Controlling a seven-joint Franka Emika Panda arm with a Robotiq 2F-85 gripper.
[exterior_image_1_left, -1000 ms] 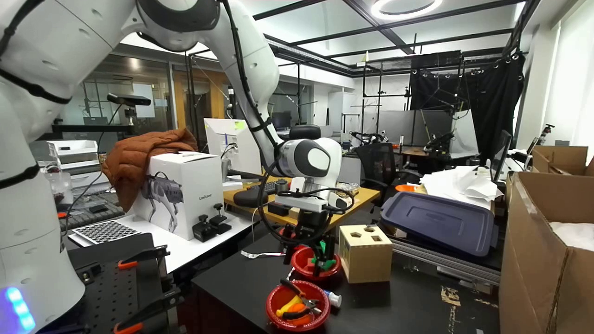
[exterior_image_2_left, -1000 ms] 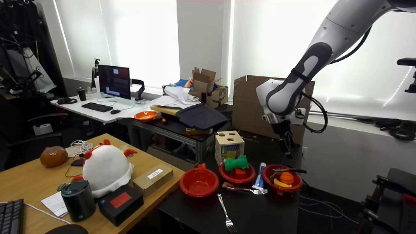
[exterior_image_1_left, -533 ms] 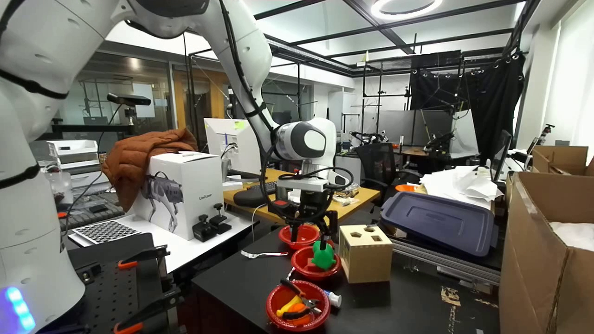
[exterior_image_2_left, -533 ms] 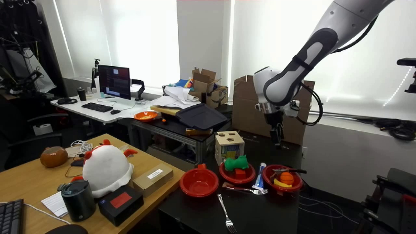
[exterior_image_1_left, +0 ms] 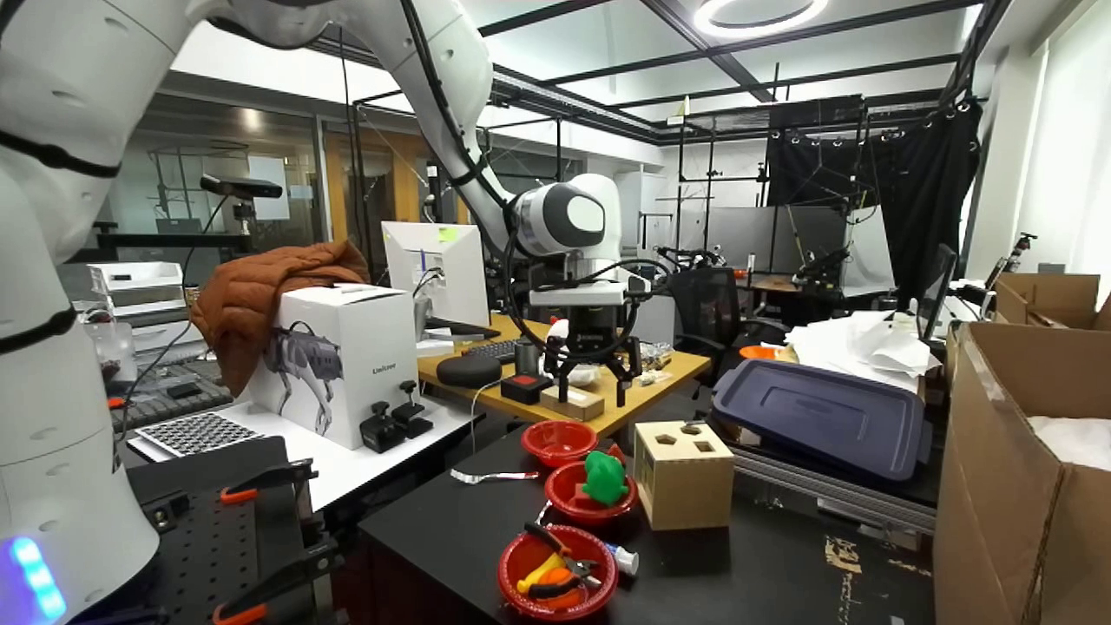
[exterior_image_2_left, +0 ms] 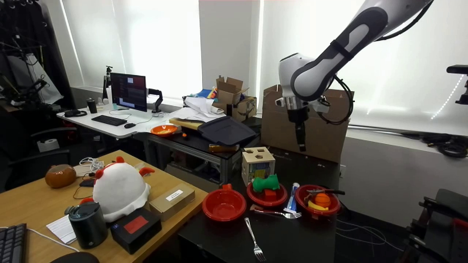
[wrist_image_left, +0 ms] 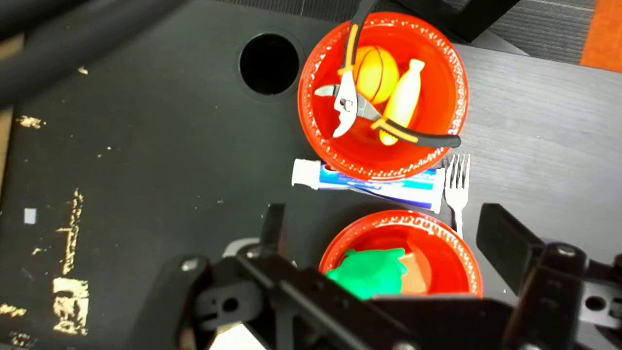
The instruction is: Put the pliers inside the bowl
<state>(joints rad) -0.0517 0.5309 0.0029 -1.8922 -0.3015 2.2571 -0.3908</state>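
The pliers [wrist_image_left: 347, 99], with black and orange handles, lie spread open in the red bowl [wrist_image_left: 440, 92] in the wrist view. One handle crosses the rim. The same pliers [exterior_image_1_left: 580, 569] and bowl [exterior_image_1_left: 505, 577] show in an exterior view. The pliers [exterior_image_2_left: 325, 191] and bowl [exterior_image_2_left: 298, 199] also show in an exterior view, nearest the robot's side. An orange ball [wrist_image_left: 376, 73] and a yellow pin [wrist_image_left: 406, 97] share the bowl. My gripper [exterior_image_1_left: 592, 398] is open and empty, high above the black table. In the wrist view its fingers [wrist_image_left: 386, 218] stand wide apart.
A middle red bowl [exterior_image_2_left: 252, 199] holds a green toy [exterior_image_2_left: 266, 183] and a red block [exterior_image_2_left: 270, 195]. A third red bowl [exterior_image_2_left: 223, 212], a wooden shape box [exterior_image_2_left: 258, 164], toothpaste [exterior_image_2_left: 292, 199] and forks [exterior_image_2_left: 254, 239] are on the table. A cardboard box [exterior_image_2_left: 278, 124] stands behind.
My gripper has risen well above the bowls and turned more upright. It stays open. The pliers, bowls and other objects have not moved.
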